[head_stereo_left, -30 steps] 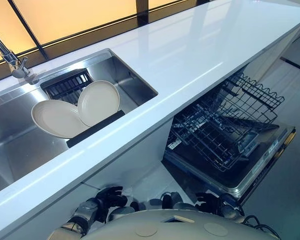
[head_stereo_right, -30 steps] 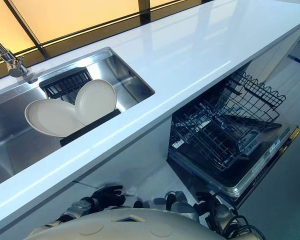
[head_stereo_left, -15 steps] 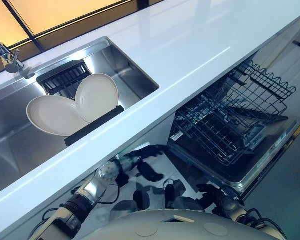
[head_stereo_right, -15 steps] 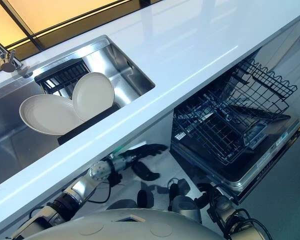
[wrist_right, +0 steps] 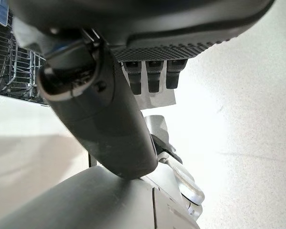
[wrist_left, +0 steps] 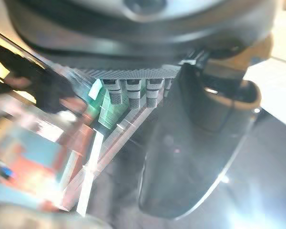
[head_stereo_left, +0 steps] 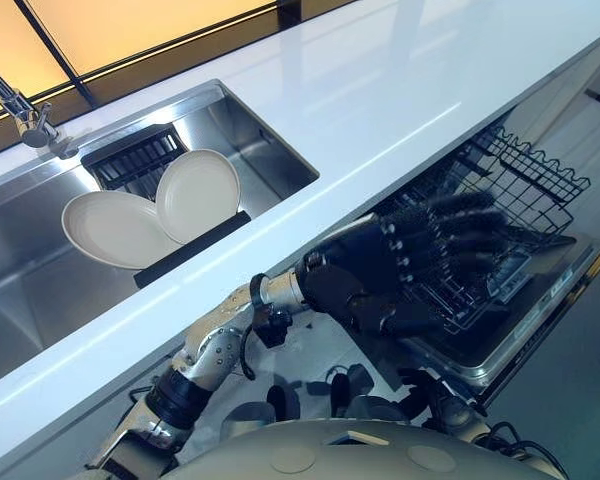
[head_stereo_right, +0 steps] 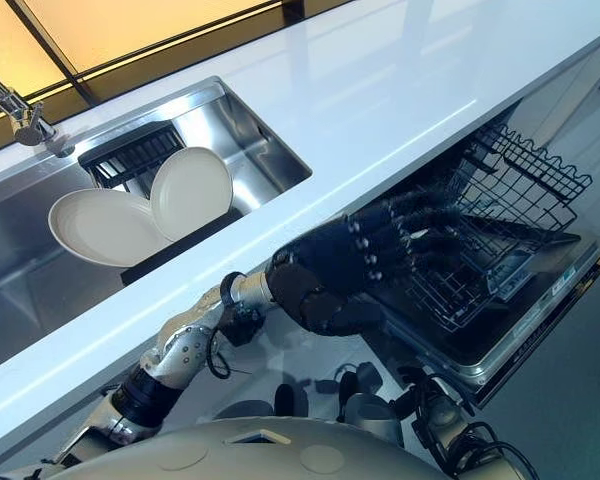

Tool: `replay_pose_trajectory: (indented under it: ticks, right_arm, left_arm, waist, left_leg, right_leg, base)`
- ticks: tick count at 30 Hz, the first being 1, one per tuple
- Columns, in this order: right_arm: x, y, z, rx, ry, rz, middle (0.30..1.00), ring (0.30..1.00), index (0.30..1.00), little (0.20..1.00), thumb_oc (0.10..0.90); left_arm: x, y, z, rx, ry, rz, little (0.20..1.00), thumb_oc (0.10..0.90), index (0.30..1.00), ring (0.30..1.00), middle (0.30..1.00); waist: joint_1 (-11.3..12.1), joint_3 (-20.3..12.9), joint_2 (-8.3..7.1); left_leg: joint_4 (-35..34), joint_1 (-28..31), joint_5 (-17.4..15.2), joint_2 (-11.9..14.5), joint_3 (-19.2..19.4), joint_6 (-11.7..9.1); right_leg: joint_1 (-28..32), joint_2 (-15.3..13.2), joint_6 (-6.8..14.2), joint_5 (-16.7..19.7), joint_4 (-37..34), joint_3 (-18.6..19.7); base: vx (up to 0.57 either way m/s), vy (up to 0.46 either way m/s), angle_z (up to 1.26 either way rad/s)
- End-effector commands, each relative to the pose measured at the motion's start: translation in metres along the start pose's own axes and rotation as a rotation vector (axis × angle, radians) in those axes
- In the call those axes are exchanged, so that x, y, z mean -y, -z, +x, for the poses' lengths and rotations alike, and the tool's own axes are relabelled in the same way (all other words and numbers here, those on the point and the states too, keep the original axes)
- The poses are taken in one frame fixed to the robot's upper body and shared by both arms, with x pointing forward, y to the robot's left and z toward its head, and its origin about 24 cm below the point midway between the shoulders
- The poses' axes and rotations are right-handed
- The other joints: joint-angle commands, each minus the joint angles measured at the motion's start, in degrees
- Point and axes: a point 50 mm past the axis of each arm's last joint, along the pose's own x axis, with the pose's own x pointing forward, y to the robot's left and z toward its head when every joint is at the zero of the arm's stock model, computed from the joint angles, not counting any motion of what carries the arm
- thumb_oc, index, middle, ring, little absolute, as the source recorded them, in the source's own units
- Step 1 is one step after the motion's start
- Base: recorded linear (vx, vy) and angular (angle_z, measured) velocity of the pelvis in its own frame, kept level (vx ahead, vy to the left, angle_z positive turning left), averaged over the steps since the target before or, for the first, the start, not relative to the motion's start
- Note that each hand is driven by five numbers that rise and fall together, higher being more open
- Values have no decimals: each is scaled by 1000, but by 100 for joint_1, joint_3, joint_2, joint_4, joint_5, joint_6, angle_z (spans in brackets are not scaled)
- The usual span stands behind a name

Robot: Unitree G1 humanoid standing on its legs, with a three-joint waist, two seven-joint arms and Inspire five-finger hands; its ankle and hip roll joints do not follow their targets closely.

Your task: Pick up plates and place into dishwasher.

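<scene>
Two cream plates (head_stereo_left: pixel 198 194) (head_stereo_left: pixel 117 229) lean on a black rack in the steel sink (head_stereo_left: pixel 270 150), the right one overlapping the left. The dishwasher's wire rack (head_stereo_left: pixel 490 225) stands pulled out over the open door at the right, below the counter. My left hand (head_stereo_left: pixel 400 260) is raised in front of the counter edge, open, fingers stretched toward the wire rack, holding nothing. My right hand (wrist_right: pixel 109 119) hangs low by the floor; it holds nothing and its fingers look relaxed.
A white countertop (head_stereo_left: pixel 400 90) runs across the view, with a tap (head_stereo_left: pixel 25 115) at the sink's far left. The dishwasher door (head_stereo_left: pixel 520 330) sticks out low on the right.
My left arm has swung up and to the right, from below the counter to in front of the dishwasher rack. The plates have not moved.
</scene>
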Motion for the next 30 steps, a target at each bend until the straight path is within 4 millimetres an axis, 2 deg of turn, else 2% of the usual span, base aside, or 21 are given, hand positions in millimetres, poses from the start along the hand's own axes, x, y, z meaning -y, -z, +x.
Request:
replay_pose_trajectory:
  ticks: [1, 4, 7, 9, 10, 13, 14, 16, 17, 19, 20, 22, 23, 30]
  right_arm:
    - [-27, -22, 2, 69, -64, -4, 900, 900, 900, 900, 800]
    - [-30, -17, 1, 62, -64, 3, 900, 900, 900, 900, 800]
    - [-32, -9, -1, 57, -63, 9, 900, 900, 900, 900, 800]
    - [-32, -5, -2, 52, -64, 12, 900, 900, 900, 900, 800]
    - [-29, -3, -2, 44, -63, 4, 900, 900, 900, 900, 800]
    - [-21, -2, -1, 36, -63, -14, 900, 900, 900, 900, 800]
    - [-18, -2, -1, 35, -62, -17, 900, 900, 900, 900, 800]
    - [-13, -3, 0, 36, -61, -20, 900, 900, 900, 900, 800]
    - [-8, -2, 0, 34, -57, -25, 900, 900, 900, 900, 800]
    - [-5, -2, 0, 35, -55, -29, 900, 900, 900, 900, 800]
    - [-1, -2, 0, 35, -52, -32, 900, 900, 900, 900, 800]
    - [1, -1, 0, 33, -51, -34, 900, 900, 900, 900, 800]
    - [5, 1, -1, 28, -49, -43, 900, 900, 900, 900, 800]
    - [14, 7, -2, 3, -38, -83, 900, 900, 900, 900, 800]
  left_arm:
    - [14, -65, 11, 373, -3, 202, 900, 800, 900, 900, 900]
    - [15, -101, -12, 471, -244, 570, 900, 800, 900, 900, 900]
    - [22, -140, -36, 484, -533, 1044, 900, 800, 900, 900, 900]
    - [27, -159, -43, 394, -708, 1438, 900, 800, 900, 900, 900]
    - [28, -176, -47, 264, -812, 1779, 900, 800, 900, 900, 900]
    - [28, -218, -51, -5, -913, 2217, 900, 800, 900, 900, 900]
    - [28, -232, -51, -91, -922, 2305, 900, 800, 900, 900, 900]
    - [29, -248, -50, -213, -910, 2425, 900, 800, 900, 900, 900]
    - [31, -264, -51, -319, -917, 2492, 900, 800, 900, 900, 900]
    - [32, -275, -50, -413, -905, 2550, 900, 800, 900, 900, 900]
    - [32, -287, -51, -515, -906, 2570, 900, 800, 900, 900, 900]
    - [31, -293, -50, -591, -884, 2597, 900, 800, 900, 900, 900]
    - [30, -296, -50, -706, -825, 2679, 900, 800, 900, 900, 900]
    - [26, -309, -37, -990, -688, 2734, 900, 800, 900, 900, 900]
  waist:
    - [114, -194, -102]
    - [194, -227, -105]
    - [281, -281, -101]
    - [315, -328, -101]
    - [324, -363, -79]
    - [288, -476, -19]
    - [273, -496, 1]
    - [245, -514, 21]
    - [203, -533, 73]
    - [176, -535, 111]
    - [129, -535, 165]
    - [102, -525, 197]
    - [55, -526, 247]
    - [-86, -527, 361]
  left_leg:
    - [75, 7, -568, -324, 226, 193]
    - [84, -10, -549, -315, 188, 165]
    - [93, -31, -530, -328, 114, 145]
    - [98, -47, -515, -325, 89, 128]
    - [94, -22, -526, -325, 78, 123]
    - [71, -49, -492, -322, 130, 122]
    - [71, -46, -493, -318, 158, 117]
    - [73, -45, -492, -315, 195, 114]
    - [72, -35, -495, -311, 238, 113]
    - [73, -27, -493, -310, 269, 112]
    - [75, -12, -495, -314, 295, 117]
    - [78, 0, -499, -317, 311, 125]
    - [75, 14, -502, -328, 324, 136]
    - [83, 81, -538, -360, 412, 176]
  right_leg:
    - [310, -59, 503, -505, 92, 72]
    - [333, -64, 497, -523, 75, -5]
    - [363, -59, 480, -578, 71, -77]
    - [371, -53, 469, -610, 79, -100]
    - [403, -37, 465, -653, 87, -100]
    - [366, -23, 463, -657, 97, -87]
    - [362, -22, 467, -662, 109, -83]
    - [352, -22, 474, -666, 125, -62]
    - [344, -25, 487, -667, 140, -40]
    - [336, -29, 498, -662, 154, -22]
    - [325, -38, 514, -661, 183, 10]
    - [318, -41, 522, -667, 209, 39]
    - [311, -46, 536, -673, 236, 67]
    - [304, -78, 586, -698, 313, 100]
  base:
    - [9, -20, 6]
    - [0, -14, 7]
    - [12, 3, 6]
    - [36, 20, 7]
    - [55, 34, 11]
    - [34, 27, 12]
    - [28, 14, 16]
    - [25, 11, 11]
    - [23, 16, 4]
    - [9, 16, -1]
    - [22, 44, -5]
    - [23, 52, -5]
    - [21, 52, -3]
    - [38, 60, -4]
